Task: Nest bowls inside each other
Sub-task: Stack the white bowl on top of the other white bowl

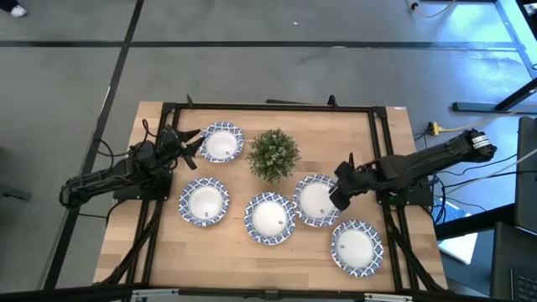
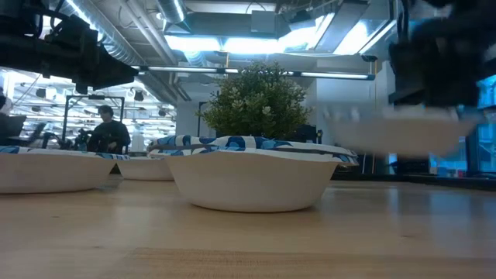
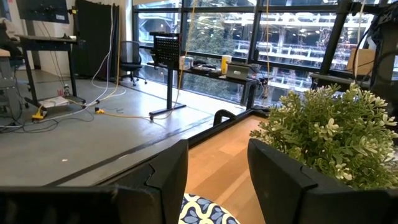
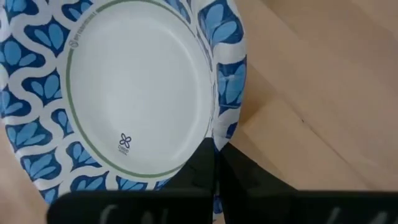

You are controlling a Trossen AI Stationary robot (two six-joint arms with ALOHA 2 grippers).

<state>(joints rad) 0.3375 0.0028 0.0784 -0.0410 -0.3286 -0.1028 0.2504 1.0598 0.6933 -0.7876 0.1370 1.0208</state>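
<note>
1. Here the right gripper [image 1: 340,195] pinches the rim of one bowl [image 1: 317,200], its fingers pressed together on the patterned edge, as the right wrist view shows plainly.
2. That bowl sits near the middle of the surface [image 1: 394,134], just in front of the plant [image 1: 273,153]. In the low view it appears as a pale blur hanging above the wood, so I judge it is lifted clear rather than resting.
3. A rim hold makes sense: these bowls are shallow and thin, and the edge is the only part two fingers can bite.
4. Four more bowls lie apart on the wood: one at the back left [image 1: 221,142], one front left [image 1: 204,201], one front centre [image 1: 269,217] and one front right [image 1: 357,247]. The held bowl overlaps the front centre one at the rim in the overhead view.
5. The left gripper [image 1: 191,143] waits just beside the back left bowl with its fingers spread, holding nothing; its wrist view looks past them to the plant.
6. I see no nested stack from above, so the job looks to be at its start. The likely aim is to carry the held bowl over a neighbour and drop it in.
7. The risk is a one-sided pinch tilting the bowl, so that it lands askew on the rim below.
</note>
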